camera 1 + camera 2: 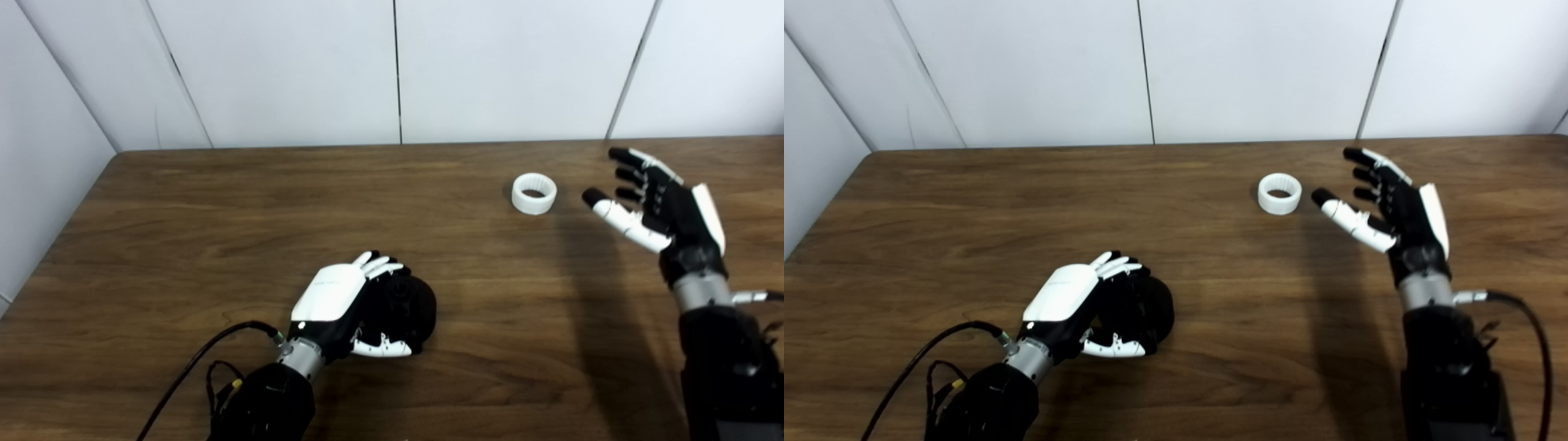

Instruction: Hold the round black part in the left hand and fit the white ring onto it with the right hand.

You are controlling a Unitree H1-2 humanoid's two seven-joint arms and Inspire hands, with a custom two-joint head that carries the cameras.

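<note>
- The left hand (343, 306) is sitting toward the near edge of the table (184, 208), left of its middle, and is wrapping the round black part (409, 306): fingers are curling over the top and the thumb is closing in from below, so it is clamped on the part.
- The round black part is resting low at the tabletop inside that grasp; whether it is lifted clear of the wood cannot be told. It is looking like a stiff, matte, chunky piece, probably plastic, neither fragile nor slippery. A raised hub is showing on its exposed face, and that face is likely where the ring has to seat, so the holding fingers should be staying on the rim.
- The white ring (534, 193) is lying flat, opening upward, toward the far right of the table, well apart from the black part. It is looking light, rigid and thin-walled with fine ribbing, so it should grip well. It may skid if it is nudged, so pinching across the outer wall from opposite sides seems best.
- The right hand (658, 202) is hovering just right of the ring, near the right edge, with fingers (637, 160) spread wide and empty, touching nothing.
</note>
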